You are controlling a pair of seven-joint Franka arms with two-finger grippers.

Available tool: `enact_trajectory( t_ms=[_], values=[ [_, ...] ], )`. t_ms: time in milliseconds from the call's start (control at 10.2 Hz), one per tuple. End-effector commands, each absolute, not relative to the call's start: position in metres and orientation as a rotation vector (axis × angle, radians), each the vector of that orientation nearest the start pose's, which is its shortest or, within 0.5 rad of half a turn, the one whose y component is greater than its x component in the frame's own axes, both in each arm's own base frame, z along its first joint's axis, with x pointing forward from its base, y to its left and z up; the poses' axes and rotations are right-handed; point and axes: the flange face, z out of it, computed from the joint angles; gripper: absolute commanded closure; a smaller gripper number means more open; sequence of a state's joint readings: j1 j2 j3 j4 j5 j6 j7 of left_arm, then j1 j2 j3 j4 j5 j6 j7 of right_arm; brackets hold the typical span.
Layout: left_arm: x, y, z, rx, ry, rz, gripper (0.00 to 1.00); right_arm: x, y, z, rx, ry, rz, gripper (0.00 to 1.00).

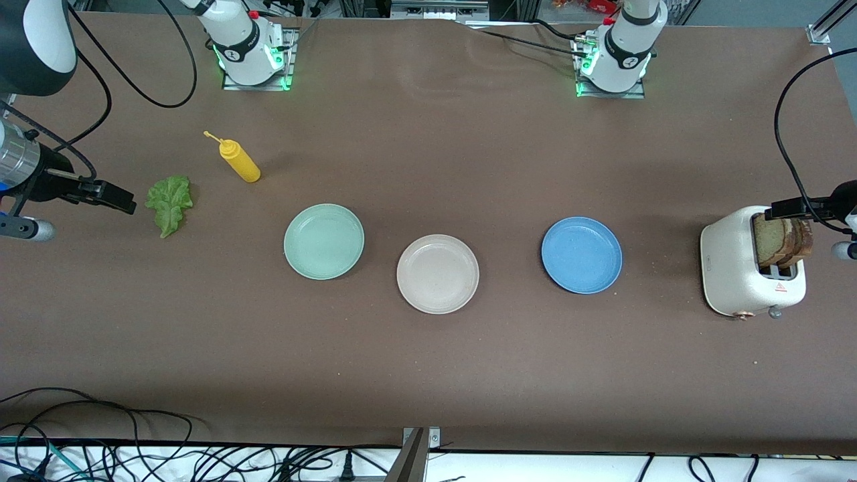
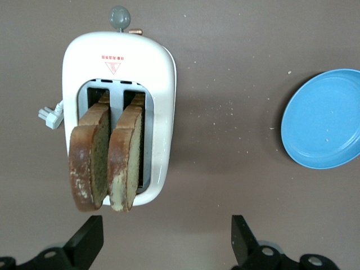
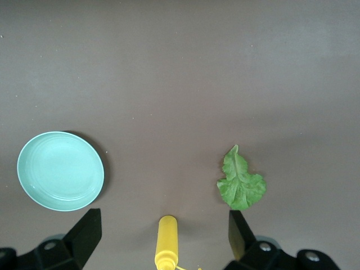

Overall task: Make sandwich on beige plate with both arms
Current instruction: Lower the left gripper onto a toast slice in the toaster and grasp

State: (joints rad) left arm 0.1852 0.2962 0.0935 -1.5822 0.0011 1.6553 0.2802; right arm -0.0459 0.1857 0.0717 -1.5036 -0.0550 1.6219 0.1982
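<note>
The beige plate (image 1: 438, 274) lies bare in the middle of the table. Two brown bread slices (image 1: 783, 241) (image 2: 107, 157) stand up out of a white toaster (image 1: 743, 268) (image 2: 160, 84) at the left arm's end. A green lettuce leaf (image 1: 169, 203) (image 3: 241, 183) lies flat on the table at the right arm's end. My left gripper (image 1: 780, 213) (image 2: 166, 220) hangs open and empty in the air just beside the toaster. High over the table beside the lettuce, my right gripper (image 1: 124, 201) (image 3: 163, 216) is also open and holds nothing.
A mint green plate (image 1: 324, 241) (image 3: 60, 170) and a blue plate (image 1: 581, 255) (image 2: 323, 118) flank the beige one. A yellow squeeze bottle (image 1: 240, 161) (image 3: 167, 242) stands upright between the lettuce and the right arm's base. Cables hang along the table's near edge.
</note>
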Motion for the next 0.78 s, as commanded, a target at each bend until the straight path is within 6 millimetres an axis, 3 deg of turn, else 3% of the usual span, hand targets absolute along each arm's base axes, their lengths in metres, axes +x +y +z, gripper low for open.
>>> enact_trajectory(
  t_ms=[0, 195, 391, 684],
  values=[
    [0.593, 0.166, 0.447, -3.134, 0.052, 0.278, 0.0, 0.609, 0.01, 0.555, -3.178, 0.268, 0.108, 0.0],
    [0.584, 0.165, 0.435, -3.13, 0.1, 0.2, 0.0, 0.609, 0.01, 0.555, -3.178, 0.268, 0.108, 0.0],
    [0.58, 0.185, 0.435, -3.129, 0.073, 0.161, 0.0, 0.609, 0.01, 0.555, -3.178, 0.261, 0.108, 0.0],
    [0.574, 0.186, 0.424, -3.125, 0.079, 0.126, 0.0, 0.609, 0.01, 0.555, -3.178, 0.266, 0.108, 0.0]
  ],
)
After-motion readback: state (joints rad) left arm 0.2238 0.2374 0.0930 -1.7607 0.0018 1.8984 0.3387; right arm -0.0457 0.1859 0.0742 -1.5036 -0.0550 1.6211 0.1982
